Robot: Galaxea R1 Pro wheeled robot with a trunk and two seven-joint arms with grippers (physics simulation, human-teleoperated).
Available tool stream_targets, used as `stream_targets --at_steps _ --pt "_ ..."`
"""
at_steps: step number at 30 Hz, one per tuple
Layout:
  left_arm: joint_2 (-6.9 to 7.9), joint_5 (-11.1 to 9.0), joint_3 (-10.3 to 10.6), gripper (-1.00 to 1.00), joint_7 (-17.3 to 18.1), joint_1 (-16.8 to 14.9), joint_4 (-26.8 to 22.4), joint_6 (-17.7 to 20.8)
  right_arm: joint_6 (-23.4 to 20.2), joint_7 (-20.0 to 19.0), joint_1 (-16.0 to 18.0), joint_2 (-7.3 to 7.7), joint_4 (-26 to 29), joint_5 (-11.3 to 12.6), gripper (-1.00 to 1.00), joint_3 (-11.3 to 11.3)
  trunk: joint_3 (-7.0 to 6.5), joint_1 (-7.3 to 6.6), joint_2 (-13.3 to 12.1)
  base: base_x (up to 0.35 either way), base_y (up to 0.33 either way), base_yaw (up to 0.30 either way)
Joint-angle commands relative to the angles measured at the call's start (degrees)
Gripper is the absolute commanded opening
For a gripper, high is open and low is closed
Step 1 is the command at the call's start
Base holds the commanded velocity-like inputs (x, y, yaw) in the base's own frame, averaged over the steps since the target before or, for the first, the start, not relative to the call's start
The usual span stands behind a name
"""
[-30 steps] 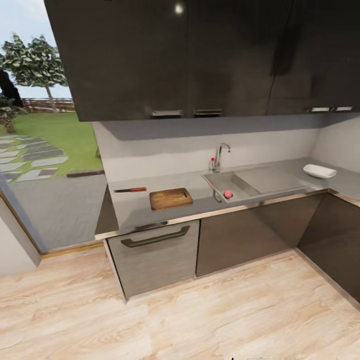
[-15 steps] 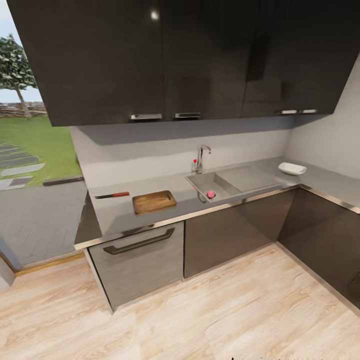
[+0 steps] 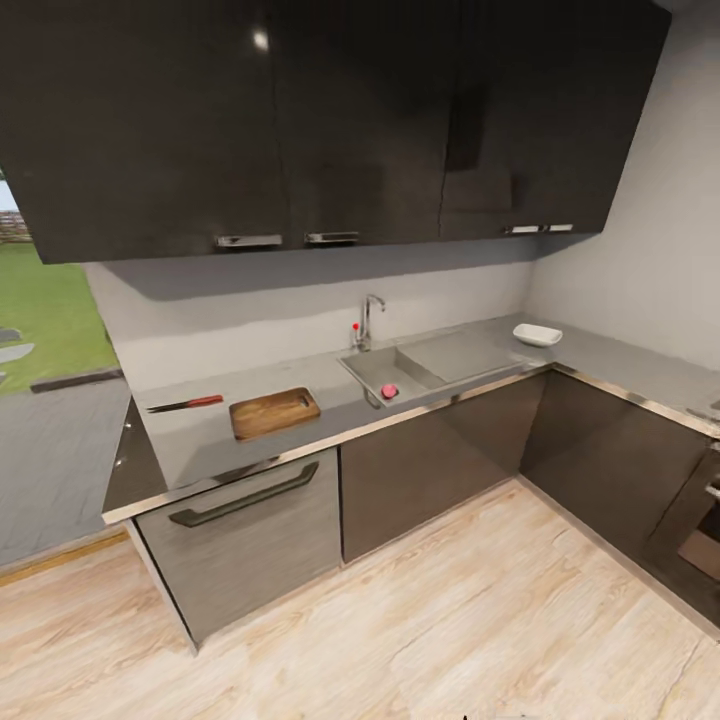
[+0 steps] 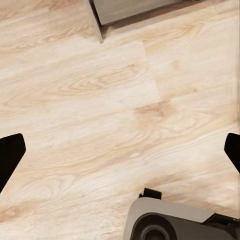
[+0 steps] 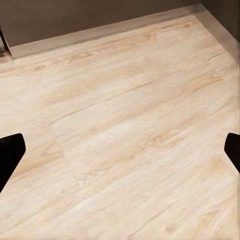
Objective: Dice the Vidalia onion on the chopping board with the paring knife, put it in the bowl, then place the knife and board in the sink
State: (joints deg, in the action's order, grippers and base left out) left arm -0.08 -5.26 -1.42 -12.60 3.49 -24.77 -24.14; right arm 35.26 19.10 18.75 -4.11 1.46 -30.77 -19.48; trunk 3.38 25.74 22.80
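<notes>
Head view, change: the whole picture had slid leftward against the earlier ones, so the camera turned; the kitchen things themselves had not moved.
Head view, onion: the onion (image 3: pixel 389 391) sat in the sink (image 3: pixel 372 372), mid-frame.
Head view, tools: the board (image 3: pixel 274 413) lay left of centre on the countertop (image 3: pixel 190 440), the knife (image 3: pixel 186 404) just left of it; the bowl (image 3: pixel 537 334) stood at right.
Left wrist view: the left gripper (image 4: pixel 120 152) was spread wide over the wooden floor (image 4: pixel 100 100).
Right wrist view: the right gripper (image 5: pixel 120 152) was likewise spread, empty.
Meaning: the robot was probably approaching; nothing was grasped yet.
</notes>
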Motion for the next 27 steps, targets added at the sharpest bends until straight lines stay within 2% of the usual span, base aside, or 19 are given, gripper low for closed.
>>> stream_targets --at_steps 1,27 --pt "-0.01 -0.54 0.01 1.0 0.12 0.02 -0.1 -0.12 0.07 0.4 0.05 -0.02 -0.06 -0.6 1.0 -0.3 0.05 0.04 0.11 0.0 0.0 -0.231" --pt "-0.01 -0.54 0.01 1.0 0.12 0.02 -0.1 -0.12 0.07 0.41 0.05 -0.02 -0.06 -0.6 1.0 -0.3 -1.67 0.04 0.11 0.0 0.0 -0.231"
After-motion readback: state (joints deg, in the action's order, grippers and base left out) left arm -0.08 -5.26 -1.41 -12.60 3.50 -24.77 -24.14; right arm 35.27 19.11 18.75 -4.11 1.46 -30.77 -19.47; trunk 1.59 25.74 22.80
